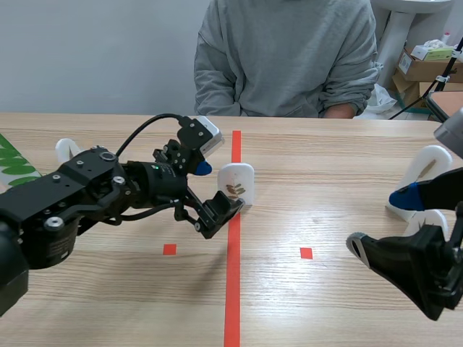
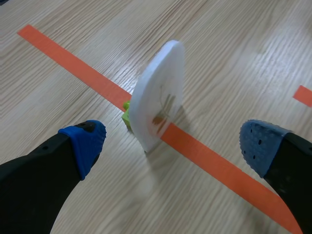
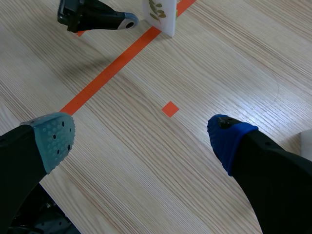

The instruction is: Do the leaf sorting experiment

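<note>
Left gripper (image 2: 173, 144): wide open, empty. Card (image 2: 161, 92) at its 12 o'clock, just ahead of pads (image 2: 85, 141), not yet between them. Card upright on green foot (image 2: 126, 117), at tape (image 2: 73, 63).

Judgement: advance straight, straddle card at mid-height, pads on flat faces, close gently and evenly. Card is thin and tall, likely tips if one pad lands first. Lift clear before turning.

Right gripper (image 3: 141, 136): wide open, empty, well apart at card's 4 o'clock. Other cards (image 1: 427, 173) near it.

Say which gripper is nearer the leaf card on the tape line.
Left. The left gripper, open, sits beside the leaf card; the right gripper is far to its right.
</note>
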